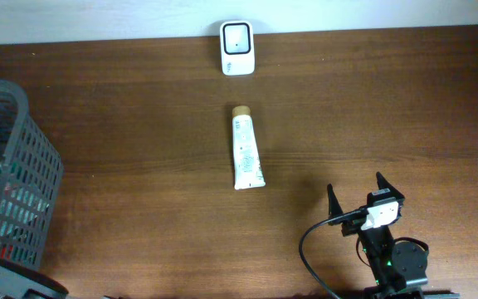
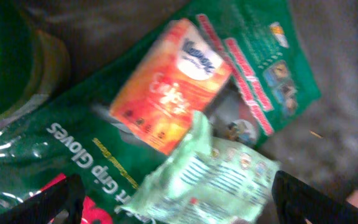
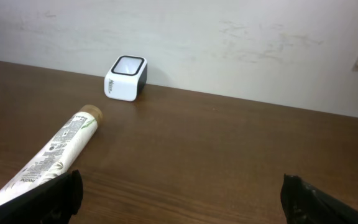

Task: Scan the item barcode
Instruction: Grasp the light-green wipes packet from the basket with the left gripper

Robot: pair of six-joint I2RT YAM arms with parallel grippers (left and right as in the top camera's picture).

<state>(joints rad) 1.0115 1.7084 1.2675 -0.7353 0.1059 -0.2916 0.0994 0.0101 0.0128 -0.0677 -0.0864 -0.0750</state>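
Table: open wood is lying all round the tube. Tube is lying flat mid-table, cap pointing to 12 o'clock at the scanner, well apart from it. Scanner is sitting near the far edge. Basket is crowding the 9 o'clock edge.

My right claw is hovering at 4 o'clock from the tube, jaws spread wide, holding nothing.

My left claw is hanging inside the basket, jaws wide, gripping nothing, above a wipes packet, tissue pack and glove bag.
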